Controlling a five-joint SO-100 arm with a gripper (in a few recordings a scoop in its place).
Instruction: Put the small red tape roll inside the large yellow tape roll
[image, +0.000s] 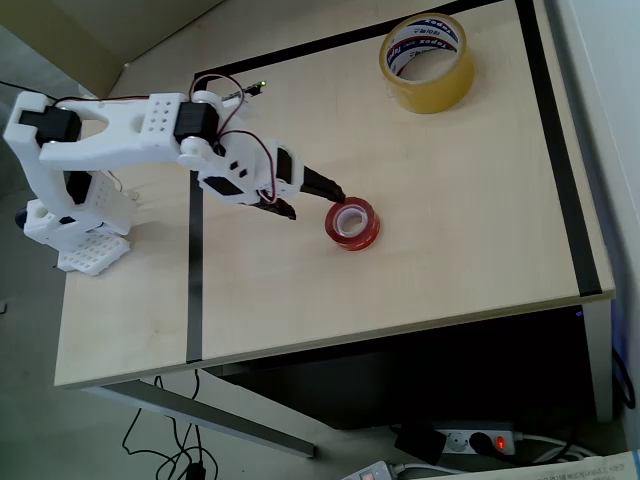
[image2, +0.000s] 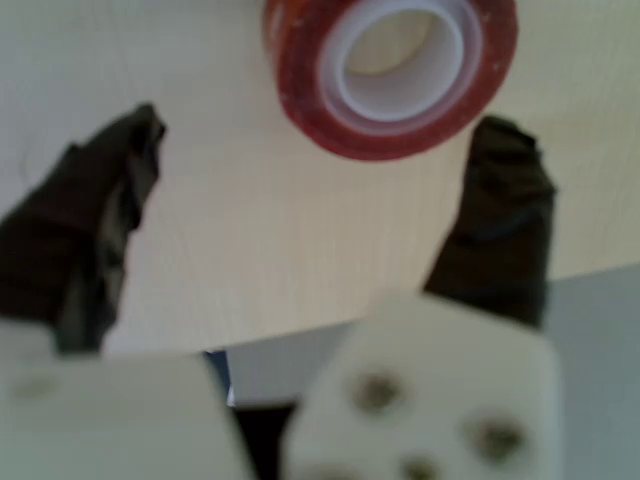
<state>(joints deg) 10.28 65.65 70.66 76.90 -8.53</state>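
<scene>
The small red tape roll (image: 352, 223) lies flat near the middle of the table, its pale core facing up. In the wrist view the same red roll (image2: 390, 70) sits at the top edge, just beyond the fingertips. My gripper (image: 313, 200) is open, its two black fingers (image2: 500, 215) spread wide; one tip reaches the roll's left side in the overhead view, the other stands short of it. The large yellow tape roll (image: 427, 61) rests flat at the far right of the table, well apart from the arm.
The arm's white base (image: 75, 215) sits at the table's left edge. Black tape lines (image: 195, 300) frame the wooden working area. A power strip (image: 480, 440) and cables lie on the floor below the front edge.
</scene>
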